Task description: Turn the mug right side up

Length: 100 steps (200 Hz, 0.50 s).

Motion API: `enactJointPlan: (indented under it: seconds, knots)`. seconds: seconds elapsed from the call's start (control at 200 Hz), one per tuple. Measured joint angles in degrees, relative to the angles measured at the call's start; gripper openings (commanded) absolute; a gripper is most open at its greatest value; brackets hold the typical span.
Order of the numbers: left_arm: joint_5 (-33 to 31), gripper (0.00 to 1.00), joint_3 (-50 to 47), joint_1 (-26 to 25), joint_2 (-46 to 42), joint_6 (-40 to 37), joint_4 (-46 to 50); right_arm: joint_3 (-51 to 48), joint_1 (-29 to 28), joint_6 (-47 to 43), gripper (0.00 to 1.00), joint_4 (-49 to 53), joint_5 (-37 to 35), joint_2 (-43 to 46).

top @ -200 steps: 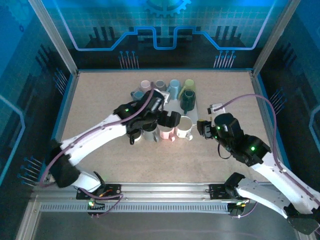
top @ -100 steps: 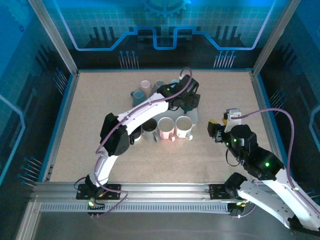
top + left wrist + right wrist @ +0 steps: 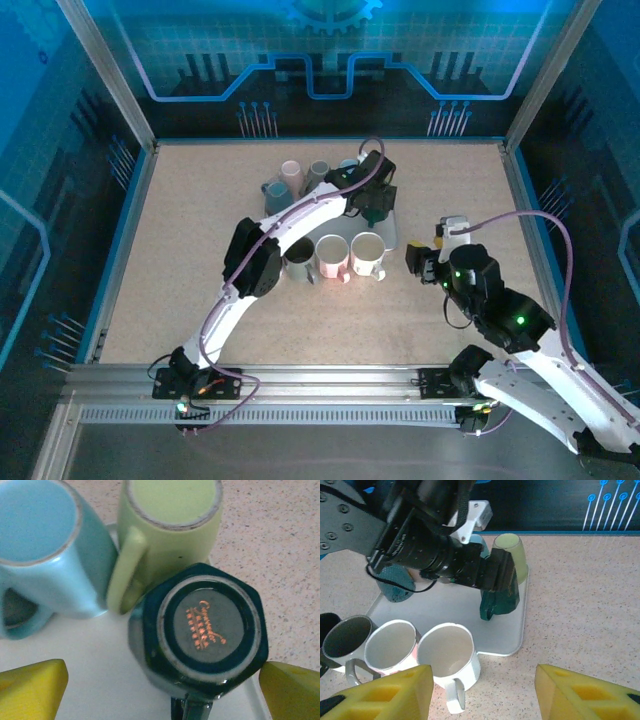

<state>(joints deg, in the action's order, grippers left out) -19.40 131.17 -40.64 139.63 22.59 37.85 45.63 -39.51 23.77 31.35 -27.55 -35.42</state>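
Hovering over the upside-down dark green mug point(image 3: 200, 630), left gripper point(image 3: 160, 690) spread wide.
Its base carries orange script point(image 3: 204, 625), unreadable; right gripper point(image 3: 482, 690) spread too, empty.

left arm point(image 3: 300, 213), right arm point(image 3: 545, 375): white shells, black joints | cables point(image 3: 520, 218): purple, looped along each arm | LEDs point(image 3: 519, 321): green, on right arm and both bases point(image 3: 195, 385) at 6 o'clock | left pincer point(image 3: 161, 690), right pincer point(image 3: 483, 692): yellow pads point(image 3: 30, 690), black screw-dotted wrist housing
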Motion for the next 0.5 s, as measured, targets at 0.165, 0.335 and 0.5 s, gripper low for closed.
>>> enactJointPlan:
  seconds: [0.165, 0.335, 0.5]
  knots:
    - [4.0, 0.99, 1.4, 0.9, 2.3, 1.1, -2.8, -1.5, 0.2, 0.9, 0.57, -0.5, 2.0, -0.5]
    - [5.9, 0.99, 1.5, 1.8, 4.9, 1.1, -4.3, -2.2, 0.3, 1.4, 0.57, -0.6, 3.0, -0.6]
    - [6.5, 0.92, 1.5, 2.2, 6.2, 1.4, -4.3, -2.3, 0.6, 1.5, 0.57, -0.9, 3.7, -1.0]
